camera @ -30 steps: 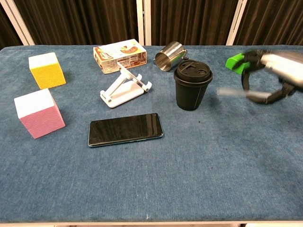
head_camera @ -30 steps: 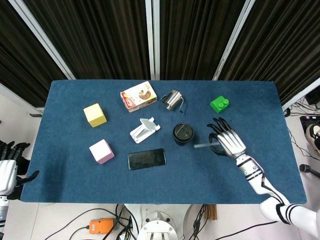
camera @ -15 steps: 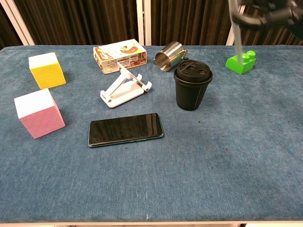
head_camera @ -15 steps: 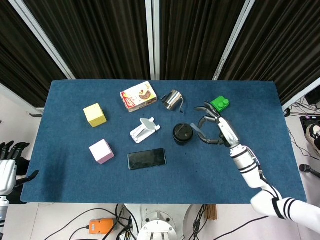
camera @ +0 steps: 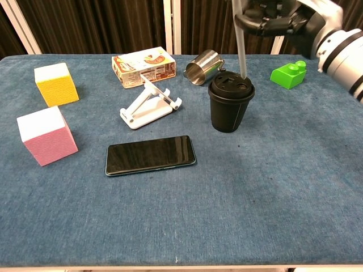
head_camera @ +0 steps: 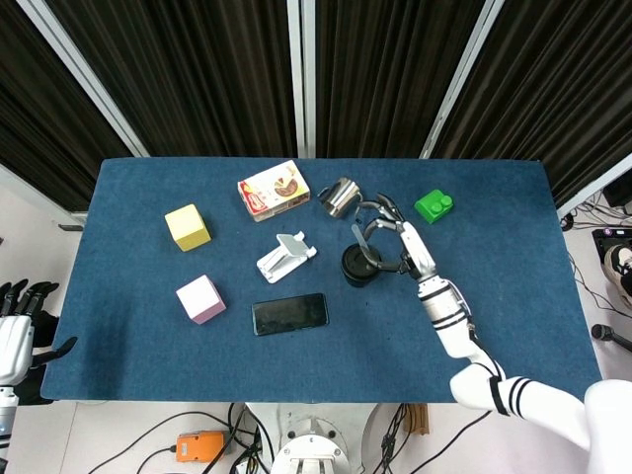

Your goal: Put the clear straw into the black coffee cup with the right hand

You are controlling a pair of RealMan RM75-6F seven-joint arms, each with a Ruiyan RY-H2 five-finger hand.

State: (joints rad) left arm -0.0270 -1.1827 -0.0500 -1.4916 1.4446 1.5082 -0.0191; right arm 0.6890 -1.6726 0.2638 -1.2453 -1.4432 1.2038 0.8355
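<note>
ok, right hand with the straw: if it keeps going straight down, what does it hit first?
Likely the lid of the black coffee cup. The right hand holds the clear straw nearly upright, its lower tip at the lid; whether it is lined up with the hole is unclear.

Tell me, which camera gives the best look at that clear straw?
The chest view: there the clear straw stands upright below the right robot hand, its tip at the black coffee cup's lid. From the head view, it looks foreshortened above the cup.
</note>
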